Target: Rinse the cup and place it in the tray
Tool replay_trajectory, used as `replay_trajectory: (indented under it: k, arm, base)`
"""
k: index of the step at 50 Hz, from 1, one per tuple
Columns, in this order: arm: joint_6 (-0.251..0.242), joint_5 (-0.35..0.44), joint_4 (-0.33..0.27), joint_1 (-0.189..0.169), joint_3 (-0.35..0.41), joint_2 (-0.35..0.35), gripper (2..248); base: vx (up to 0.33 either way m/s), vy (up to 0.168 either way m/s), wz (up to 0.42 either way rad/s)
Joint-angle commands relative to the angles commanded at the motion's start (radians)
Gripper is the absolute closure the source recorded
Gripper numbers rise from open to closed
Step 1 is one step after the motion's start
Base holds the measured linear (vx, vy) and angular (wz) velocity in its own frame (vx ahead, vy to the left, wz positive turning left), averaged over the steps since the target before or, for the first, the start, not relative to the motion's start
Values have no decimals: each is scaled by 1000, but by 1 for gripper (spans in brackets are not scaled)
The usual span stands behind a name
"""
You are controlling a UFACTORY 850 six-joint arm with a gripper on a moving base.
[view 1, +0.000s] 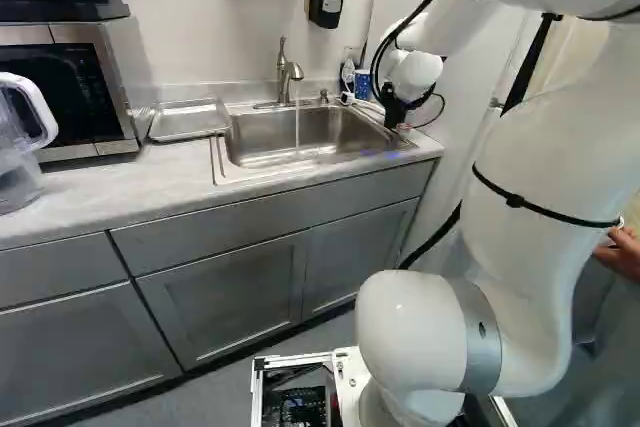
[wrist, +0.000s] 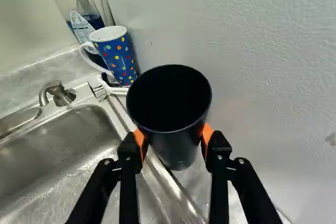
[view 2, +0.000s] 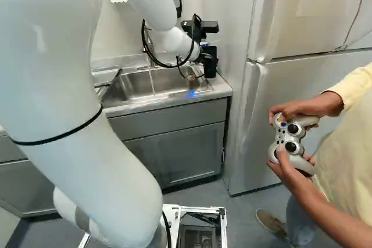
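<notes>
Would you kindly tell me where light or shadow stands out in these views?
Wrist view: deep darkness inside the black cup, pale glints on the sink; both base views: a small blue glow near the sink's front rim.

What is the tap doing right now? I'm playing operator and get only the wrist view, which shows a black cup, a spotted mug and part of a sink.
Observer: It's running: the left base view shows a thin stream of water falling from the tap.
Operator: Is the black cup getting rinsed, then?
Observer: Not at this moment. In the right base view the stream falls well to the left of the cup.
Operator: And where's the tray I'd put it in?
Observer: In the left base view, the metal tray lies on the counter between the microwave and the sink.
</notes>
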Motion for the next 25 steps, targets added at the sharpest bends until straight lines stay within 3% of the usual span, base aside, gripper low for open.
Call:
replay_trajectory:
  k: [25]
  arm:
    - [0,0,0,0,0,2,130]
  base:
    - [0,0,0]
